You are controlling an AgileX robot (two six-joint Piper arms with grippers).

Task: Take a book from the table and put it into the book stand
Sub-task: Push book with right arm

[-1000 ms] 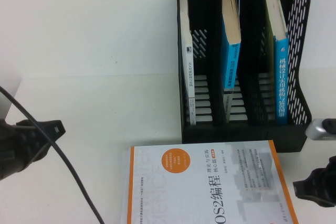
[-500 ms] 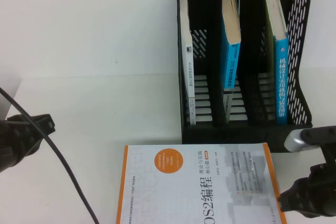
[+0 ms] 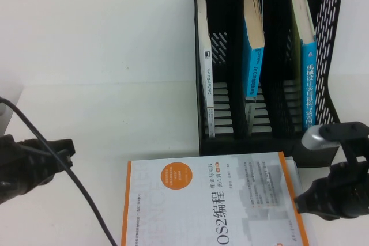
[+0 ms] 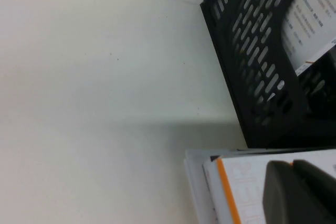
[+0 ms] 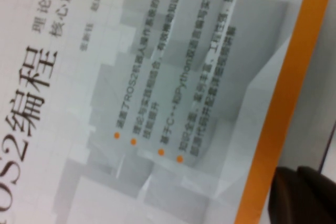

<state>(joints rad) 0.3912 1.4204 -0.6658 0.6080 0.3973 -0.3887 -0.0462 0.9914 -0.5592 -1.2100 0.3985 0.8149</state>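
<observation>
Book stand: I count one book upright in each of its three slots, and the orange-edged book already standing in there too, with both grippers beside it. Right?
Not quite. The orange-edged book lies flat on the table in front of the book stand, as the high view shows. Left gripper and right gripper flank it.

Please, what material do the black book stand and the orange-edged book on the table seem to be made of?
The book stand looks like moulded black plastic, matt, judging by its slotted, perforated walls. The orange-edged book seems a paperback with a smooth coated paper cover; thin page edges show at its side. The left gripper is beside the book's left edge and the right gripper at its right edge.
</observation>
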